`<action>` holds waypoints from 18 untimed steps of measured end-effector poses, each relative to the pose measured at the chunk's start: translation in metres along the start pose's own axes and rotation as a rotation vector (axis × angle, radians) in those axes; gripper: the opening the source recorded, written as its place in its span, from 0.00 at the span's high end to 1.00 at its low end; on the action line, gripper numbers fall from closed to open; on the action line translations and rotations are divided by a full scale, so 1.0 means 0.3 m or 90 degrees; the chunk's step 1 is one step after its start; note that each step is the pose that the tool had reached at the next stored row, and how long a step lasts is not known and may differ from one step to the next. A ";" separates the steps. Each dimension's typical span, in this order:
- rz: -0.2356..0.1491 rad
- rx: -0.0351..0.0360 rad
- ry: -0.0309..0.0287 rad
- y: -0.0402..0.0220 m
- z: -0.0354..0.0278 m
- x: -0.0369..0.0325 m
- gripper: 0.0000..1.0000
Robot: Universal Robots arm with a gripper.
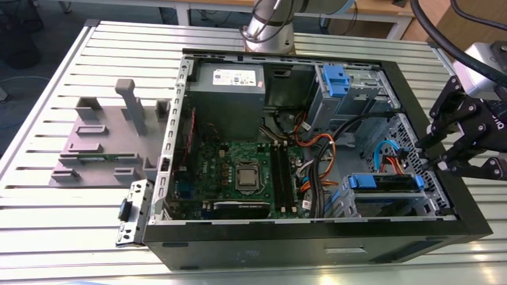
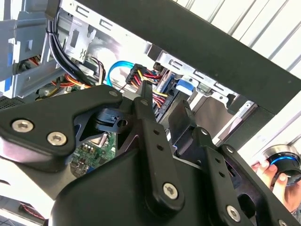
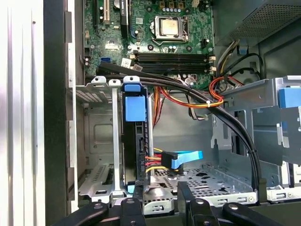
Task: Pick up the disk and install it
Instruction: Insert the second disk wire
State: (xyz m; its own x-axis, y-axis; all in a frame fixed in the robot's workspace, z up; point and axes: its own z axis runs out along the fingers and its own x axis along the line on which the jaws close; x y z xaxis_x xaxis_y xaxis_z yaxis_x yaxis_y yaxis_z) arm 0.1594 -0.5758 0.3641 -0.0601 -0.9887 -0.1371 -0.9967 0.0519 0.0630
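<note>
In the exterior view I see my hand (image 1: pixel 434 155) released beside the open computer case (image 1: pixel 317 243) on the counter (image 1: pixel 47 196). In the first wrist view, the disk (image 3: pixel 135 141) sits upright in its bay, just beyond my fingertips (image 3: pixel 138 188).

Exterior view: set high and off the arm, looking steeply down on the open computer case (image 1: pixel 317 237) on the slatted table (image 1: pixel 47 202); gripper (image 1: pixel 443 155) at frame right. First wrist view: close above the case, facing into it, motherboard (image 3: pixel 160 42) at upper centre. Second wrist view: very close behind the gripper linkage, looking obliquely into the case. All three share the case interior and its cables
</note>
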 end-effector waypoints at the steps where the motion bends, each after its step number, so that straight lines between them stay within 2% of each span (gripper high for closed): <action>1: 0.000 0.0002 -0.0001 0.005 0.000 0.000 0.58; 6: 0.000 0.0011 0.0001 0.024 0.002 -0.005 0.58; 7: -0.001 0.0013 0.0010 0.034 0.003 -0.006 0.58; 8: -0.001 0.0015 0.0029 0.038 0.003 -0.007 0.58; 9: -0.002 0.0017 0.0079 0.045 0.004 -0.008 0.58; 10: -0.003 0.0019 0.0158 0.049 0.005 -0.010 0.58; 12: -0.005 0.0018 0.0196 0.055 0.009 -0.015 0.58; 18: -0.009 0.0013 0.0200 0.074 0.022 -0.025 0.58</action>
State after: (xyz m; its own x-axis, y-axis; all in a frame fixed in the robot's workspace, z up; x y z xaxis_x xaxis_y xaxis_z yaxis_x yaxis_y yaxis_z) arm 0.1375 -0.5662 0.3600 -0.0439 -0.9933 -0.1068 -0.9975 0.0378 0.0592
